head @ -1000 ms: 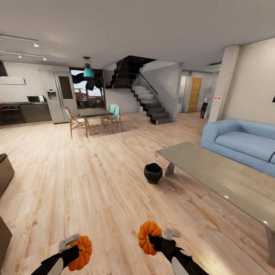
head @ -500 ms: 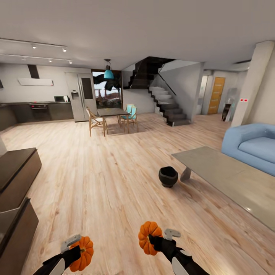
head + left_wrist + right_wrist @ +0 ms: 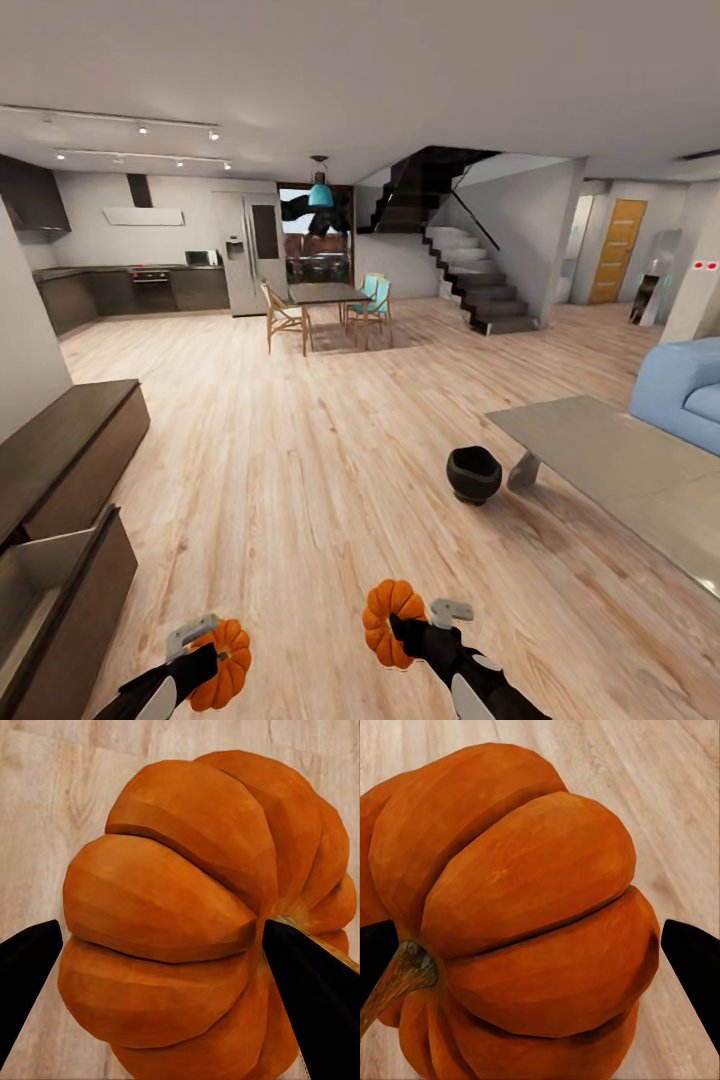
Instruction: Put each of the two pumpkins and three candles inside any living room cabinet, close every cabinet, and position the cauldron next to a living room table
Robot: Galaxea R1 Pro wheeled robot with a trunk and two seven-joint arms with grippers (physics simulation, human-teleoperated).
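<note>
While both claws hang low with nothing changed in their grip, the left claw (image 3: 215, 655) is clamped on one pumpkin (image 3: 222, 664) and the right claw (image 3: 408, 632) on the other pumpkin (image 3: 388, 622). The view has swung since a second ago, so the cabinet (image 3: 70, 505) now sits just left of the left claw, top open. Bare floor (image 3: 300, 480) runs ahead. The cauldron (image 3: 473, 474) stands ahead-right, beside the table (image 3: 620, 475).

The cabinet (image 3: 60, 500) and sofa (image 3: 690, 395) seem cut off by the frame.
</note>
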